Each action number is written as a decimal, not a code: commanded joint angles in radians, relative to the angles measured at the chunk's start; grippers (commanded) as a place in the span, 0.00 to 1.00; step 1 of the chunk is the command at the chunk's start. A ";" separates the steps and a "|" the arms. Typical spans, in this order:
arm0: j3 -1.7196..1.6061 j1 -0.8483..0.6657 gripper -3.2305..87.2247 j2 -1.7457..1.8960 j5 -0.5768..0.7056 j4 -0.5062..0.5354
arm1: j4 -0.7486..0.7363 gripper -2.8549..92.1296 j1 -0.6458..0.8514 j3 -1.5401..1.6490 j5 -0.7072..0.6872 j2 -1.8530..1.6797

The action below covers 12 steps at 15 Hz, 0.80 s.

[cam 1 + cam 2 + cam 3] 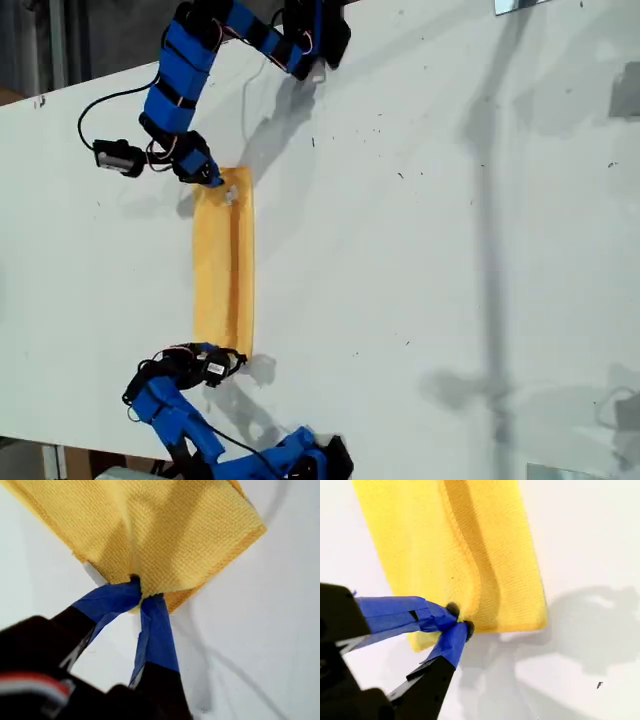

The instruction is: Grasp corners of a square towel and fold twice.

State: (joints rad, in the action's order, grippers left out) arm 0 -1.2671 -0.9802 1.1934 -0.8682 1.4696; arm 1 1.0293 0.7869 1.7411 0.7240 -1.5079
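Observation:
The yellow-orange towel (222,265) lies on the white table (450,250) folded into a narrow strip with a lengthwise ridge. My first gripper (213,181) is at the strip's end toward the exterior view's top. In the first wrist view, my first gripper (137,591) is shut on the towel (165,530) at its end edge, beside a small white tag (92,572). My second gripper (237,358) is at the opposite end. In the second wrist view, my second gripper (460,622) is pinched shut on the towel (450,545) near a corner.
Both arm bases stand on the table, one (310,35) at the exterior view's top and one (310,460) at its bottom. A black cable (100,105) loops near the first arm. The table's edges run along the exterior view's top and bottom.

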 commanded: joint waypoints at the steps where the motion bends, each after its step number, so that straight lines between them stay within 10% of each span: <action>1: -0.021 0.032 0.03 0.072 -0.011 -0.018 | -0.021 0.03 0.025 0.025 -0.018 -0.084; 12: -0.155 0.054 0.03 0.089 -0.029 -0.084 | -0.038 0.03 -0.060 0.107 -0.020 -0.109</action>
State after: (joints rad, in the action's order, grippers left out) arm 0 -1.4205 -0.9342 1.2349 -0.8836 1.4036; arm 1 0.9971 0.7348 1.8530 0.7148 -1.5370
